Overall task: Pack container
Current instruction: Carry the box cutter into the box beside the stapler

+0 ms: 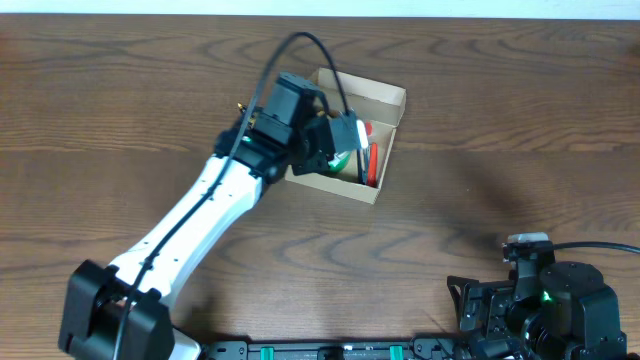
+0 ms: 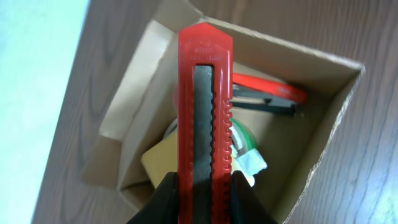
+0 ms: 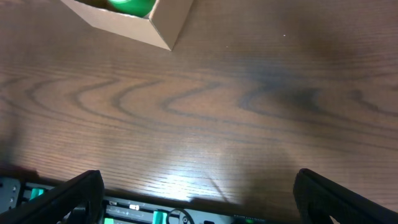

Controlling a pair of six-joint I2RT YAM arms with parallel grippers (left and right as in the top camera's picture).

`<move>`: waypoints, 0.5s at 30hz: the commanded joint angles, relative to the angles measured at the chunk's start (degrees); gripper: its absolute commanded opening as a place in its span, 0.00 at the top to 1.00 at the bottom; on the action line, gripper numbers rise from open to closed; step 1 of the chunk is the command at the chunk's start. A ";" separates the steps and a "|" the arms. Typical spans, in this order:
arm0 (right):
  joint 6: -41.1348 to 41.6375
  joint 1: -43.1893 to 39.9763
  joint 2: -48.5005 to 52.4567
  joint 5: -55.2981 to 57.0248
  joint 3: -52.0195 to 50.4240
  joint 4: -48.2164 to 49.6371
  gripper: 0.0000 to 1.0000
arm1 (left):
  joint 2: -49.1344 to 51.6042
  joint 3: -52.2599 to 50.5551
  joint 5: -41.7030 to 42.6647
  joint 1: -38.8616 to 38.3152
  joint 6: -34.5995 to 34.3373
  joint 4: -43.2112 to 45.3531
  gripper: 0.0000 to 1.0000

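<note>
The left end effector [image 2: 202, 202] is clenched on one end of a red utility knife [image 2: 205, 93], holding it lengthwise over the open cardboard container [image 1: 388, 100], which sits on the worktop [image 1: 500, 150] in the upper middle of the overhead frame. This pose probably lines the knife up to drop beside the green tape roll [image 2: 244, 142] and the red-handled tool [image 2: 267, 88]. The right end effector [image 3: 199, 196] is released and idle at lower right.
</note>
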 commanded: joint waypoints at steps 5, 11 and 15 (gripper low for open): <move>0.59 -0.68 -0.09 -0.24 0.04 -0.02 0.01 | 3.26 0.31 -3.30 -2.93 5.55 -1.33 0.94; 0.59 -0.68 -0.09 -0.22 0.04 -0.02 0.01 | 4.20 0.31 -3.91 -3.89 9.33 -1.81 0.94; 0.59 -0.68 -0.09 -0.24 0.04 -0.02 0.01 | 4.85 0.31 -5.03 -3.89 9.40 -2.03 0.94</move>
